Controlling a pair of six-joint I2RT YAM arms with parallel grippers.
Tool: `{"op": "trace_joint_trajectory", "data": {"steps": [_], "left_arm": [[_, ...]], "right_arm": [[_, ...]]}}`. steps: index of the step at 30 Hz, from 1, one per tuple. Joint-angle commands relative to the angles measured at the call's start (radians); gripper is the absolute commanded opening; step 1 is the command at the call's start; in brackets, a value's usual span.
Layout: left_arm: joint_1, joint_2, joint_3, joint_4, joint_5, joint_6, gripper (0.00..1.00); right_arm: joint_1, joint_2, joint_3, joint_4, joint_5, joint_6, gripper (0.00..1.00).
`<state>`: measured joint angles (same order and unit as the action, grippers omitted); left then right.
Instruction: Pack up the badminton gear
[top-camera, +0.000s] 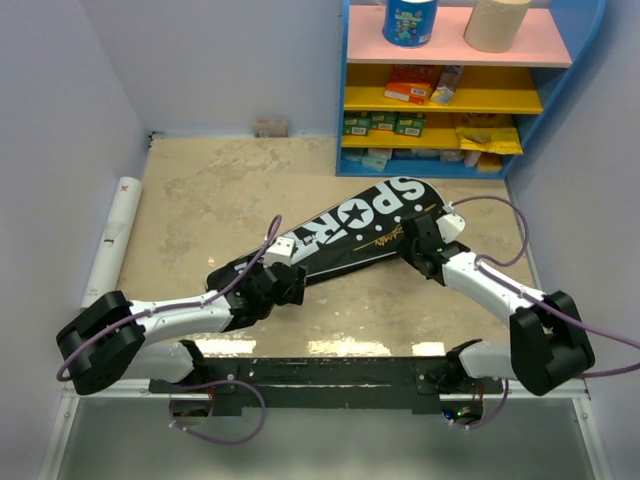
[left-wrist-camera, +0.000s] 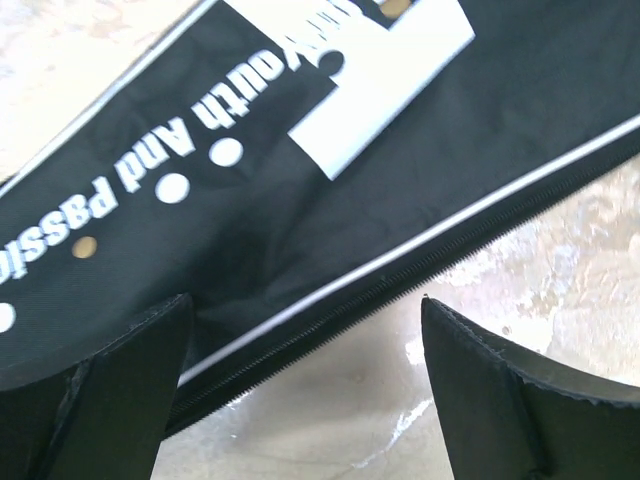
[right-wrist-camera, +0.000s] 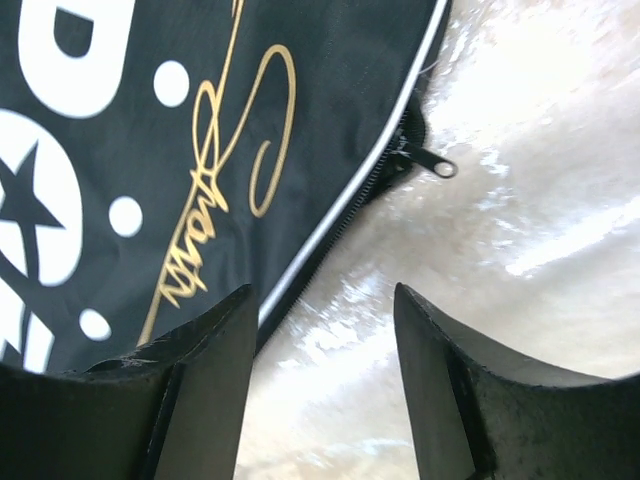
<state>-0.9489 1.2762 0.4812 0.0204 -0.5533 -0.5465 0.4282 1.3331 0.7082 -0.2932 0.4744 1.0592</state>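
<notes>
— Beige mottled table (top-camera: 200, 190), lilac walls, a blue shelf unit (top-camera: 344, 100) at the far right. Where's the gear?

— The bag (top-camera: 340, 240) lies diagonally mid-table. The tube (top-camera: 115, 235) rests along the left edge, well apart from it. No rackets or shuttlecocks show. I'd guess they're inside the bag, but I can't tell.

— Why are both arms at the bag's near edge?

— That's where the zipper (left-wrist-camera: 400, 290) runs. The left gripper (left-wrist-camera: 305, 325) hangs over the narrow handle end, fingers spread wide, holding nothing. The right gripper (right-wrist-camera: 320, 300) is at the wide end, fingers apart and empty, with the zipper pull (right-wrist-camera: 432, 163) just beyond them. My guess is that 1 arm steadies the bag while the other works the zip.

— Any writing?

— "SPORT" in big white letters, and "Youth And Passi…", cut off, in the left wrist view. There's also a gold cursive signature I can't read.
</notes>
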Motion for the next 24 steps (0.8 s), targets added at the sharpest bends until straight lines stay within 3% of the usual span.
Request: {"op": "trace_joint_trajectory", "data": {"steps": [1,9,13,24], "left_arm": [[0.054,-0.044,0.004,0.001,-0.004,0.055,1.00],[0.162,-0.060,0.017,0.032,0.055,0.062,1.00],[0.174,-0.084,0.016,0.052,0.073,0.069,1.00],[0.246,-0.141,-0.016,0.092,0.105,0.074,1.00]], "right_arm": [[0.000,-0.084,0.062,-0.127,0.018,-0.191,0.60],[-0.031,-0.075,0.096,-0.153,0.102,-0.398,0.60],[-0.172,-0.046,0.044,-0.017,-0.015,-0.494,0.59],[-0.345,0.043,0.010,0.132,-0.435,-0.630,0.57]]}}
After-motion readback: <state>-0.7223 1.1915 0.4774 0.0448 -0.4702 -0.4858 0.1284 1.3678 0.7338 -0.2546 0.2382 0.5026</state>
